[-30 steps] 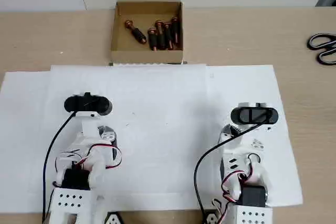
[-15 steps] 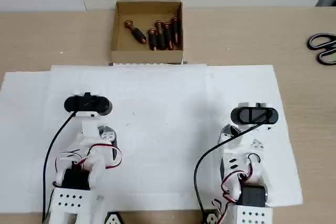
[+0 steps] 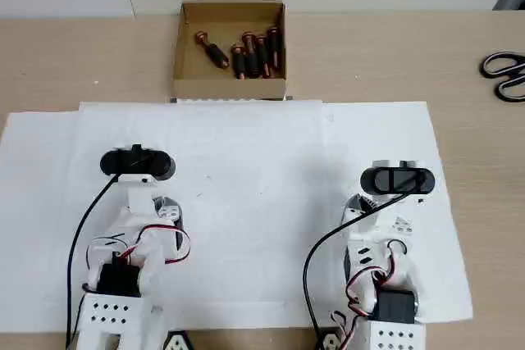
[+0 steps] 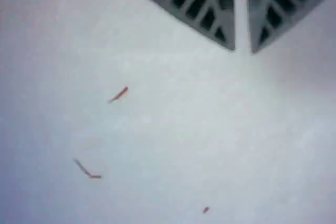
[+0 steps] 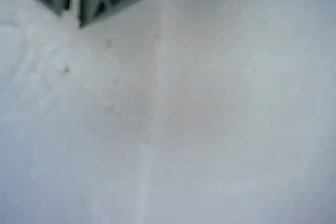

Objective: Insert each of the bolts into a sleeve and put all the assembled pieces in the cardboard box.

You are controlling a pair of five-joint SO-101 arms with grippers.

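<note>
The left arm [image 3: 135,243] sits folded back on itself in the lower left of the high view, and the right arm [image 3: 379,260] is folded the same way in the lower right. Each has its wrist tipped forward and down. The left gripper [image 4: 242,45] has its two fingers drawn together, with only a thin slit between them. The right gripper [image 5: 73,17] is likewise closed to a narrow line.
</note>
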